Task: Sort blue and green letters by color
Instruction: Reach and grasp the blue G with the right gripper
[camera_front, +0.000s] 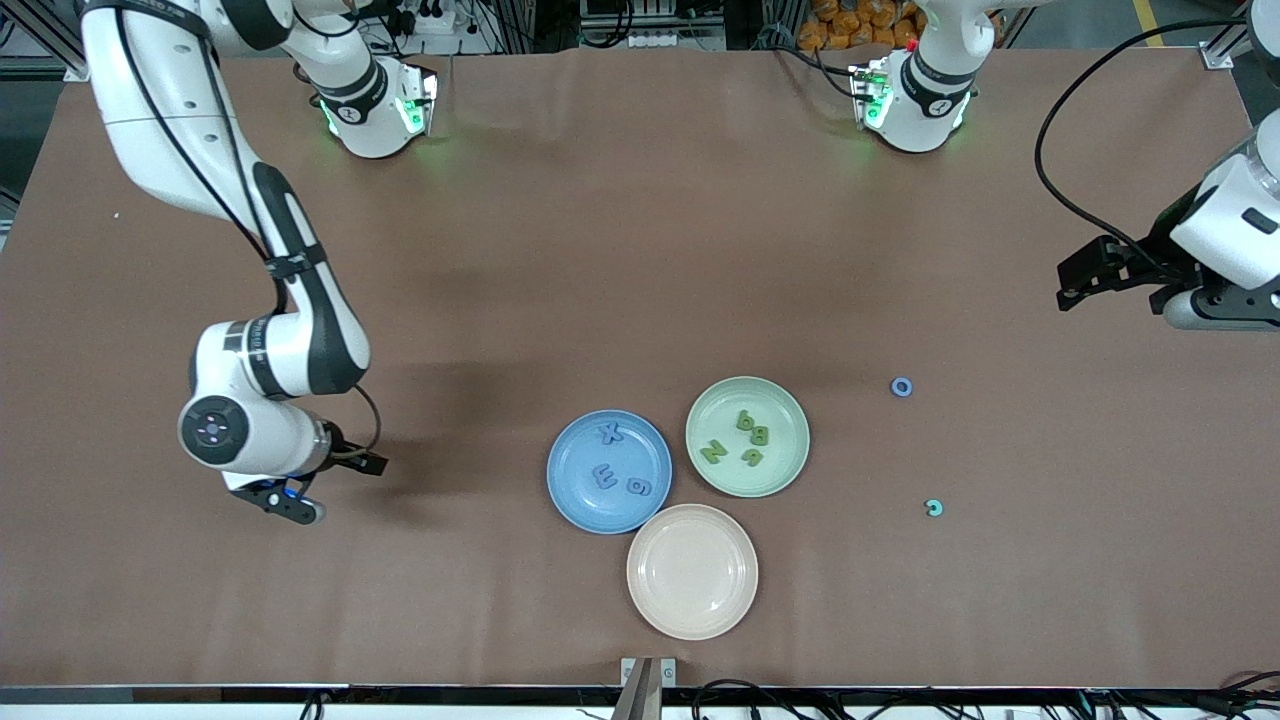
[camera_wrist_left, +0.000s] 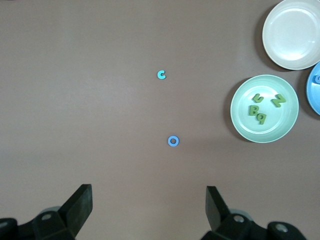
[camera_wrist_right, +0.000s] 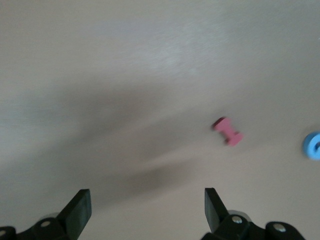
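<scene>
A blue plate (camera_front: 568, 500) holds three medium blue letters, X (camera_front: 609, 433), E (camera_front: 604, 474) and G (camera_front: 638, 487). A pale green plate (camera_front: 790, 455) beside it holds several olive green letters (camera_front: 746, 420), which also show in the left wrist view (camera_wrist_left: 259, 112). A blue O (camera_front: 902, 387) and a teal C (camera_front: 934, 508) lie loose on the table toward the left arm's end, and the left wrist view shows both the O (camera_wrist_left: 173, 141) and the C (camera_wrist_left: 161, 75). My left gripper (camera_front: 1072, 292) (camera_wrist_left: 149, 200) is open and empty, up over the table's end. My right gripper (camera_front: 295, 500) (camera_wrist_right: 147, 200) is open and empty, low over the table at the right arm's end.
An empty cream plate (camera_front: 692, 620) sits nearer the front camera than the two other plates. The right wrist view shows a tiny red letter (camera_wrist_right: 227, 131) and part of a light blue piece (camera_wrist_right: 312, 145) on the table. The brown table (camera_front: 640, 250) has wide bare room.
</scene>
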